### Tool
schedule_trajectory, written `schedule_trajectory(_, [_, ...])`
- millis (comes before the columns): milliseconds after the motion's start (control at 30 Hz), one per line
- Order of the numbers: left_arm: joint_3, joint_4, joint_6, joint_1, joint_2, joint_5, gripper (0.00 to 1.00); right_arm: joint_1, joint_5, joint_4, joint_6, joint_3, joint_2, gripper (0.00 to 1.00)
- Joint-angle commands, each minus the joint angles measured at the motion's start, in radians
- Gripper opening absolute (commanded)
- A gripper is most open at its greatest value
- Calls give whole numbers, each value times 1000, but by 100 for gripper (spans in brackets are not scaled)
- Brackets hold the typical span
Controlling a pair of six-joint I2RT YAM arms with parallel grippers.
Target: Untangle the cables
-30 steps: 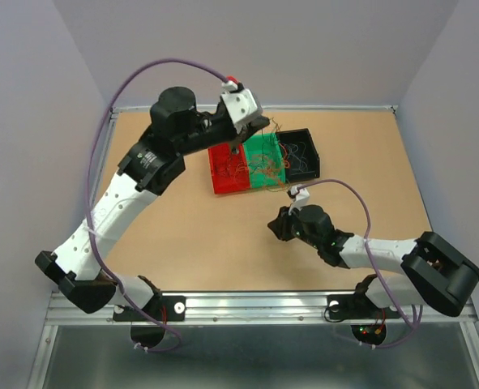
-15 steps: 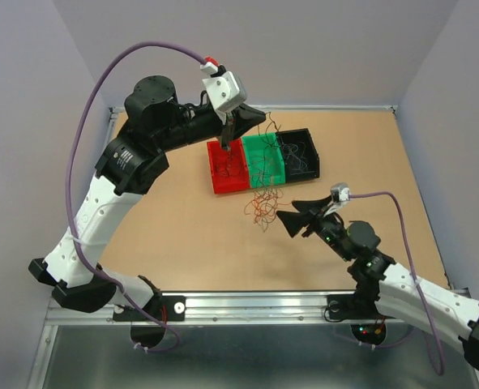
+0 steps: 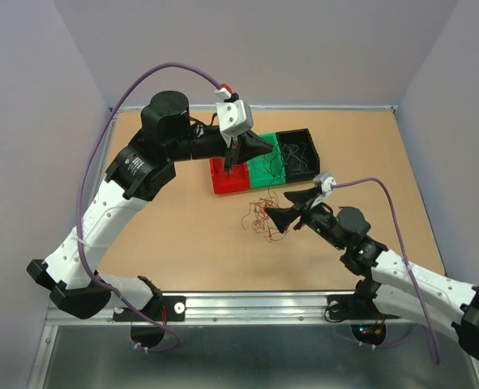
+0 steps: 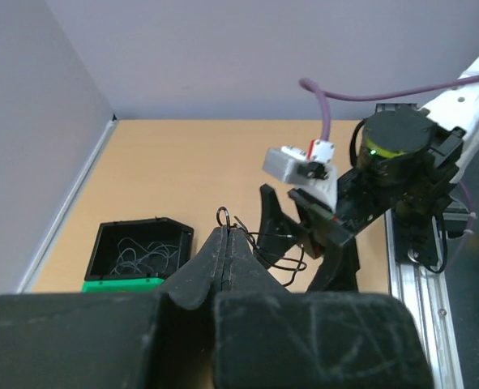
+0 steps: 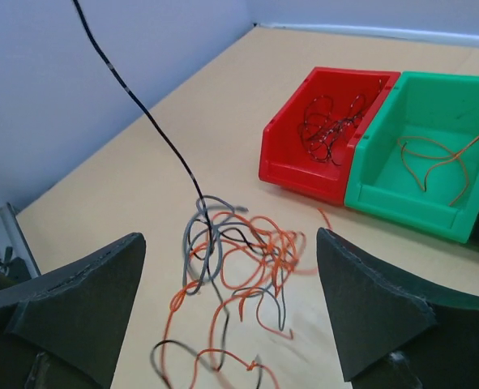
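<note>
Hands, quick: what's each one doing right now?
Left hand: closed on a black cable.
Right hand: open, holding nothing.

Overhead downward; right wrist view low, close, left high; seemingly share green bin (image 5: 401, 203).

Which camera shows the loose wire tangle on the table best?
Right wrist: the tangle lies close up, strands separable by colour. In top external the tangle is a small scribble. Left wrist shows only a black strand pinched in the left end effector.
</note>
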Motion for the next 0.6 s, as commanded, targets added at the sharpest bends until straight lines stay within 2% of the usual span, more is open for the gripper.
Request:
schedule_trajectory(0, [31, 68, 1, -11, -38, 75, 0, 6, -71, 109, -76, 99, 128, 91])
schedule_trajectory(67, [29, 68, 3, -11, -39, 89, 0, 6, -91, 128, -87, 116, 192, 90])
schedule_trajectory(100, [29, 68, 3, -11, -41, 90, 0, 7, -103, 131, -87, 134, 250, 84])
schedule_trajectory(167, [38, 72, -2, -13, -42, 83, 0, 7, -108, 168, -78, 125, 304, 81])
schedule_trajectory(267, [81, 81, -14, -13, -38, 35, 0, 7, -121, 269, -44, 66, 379, 69])
schedule_trajectory(333, [150, 83, -16, -13, -24, -15, 0, 12, -140, 322, -12, 1, 399, 55])
schedule_trajectory(400, [207, 77, -17, -13, -13, -141, 0, 13, -131, 379, 13, -45, 408, 47])
schedule_trajectory(533, [353, 100, -52, -13, 24, -461, 0, 24, -97, 459, 95, -166, 411, 47])
schedule_trajectory(567, [361, 129, -58, -13, 24, -597, 0, 24, -71, 459, 112, -207, 407, 47])
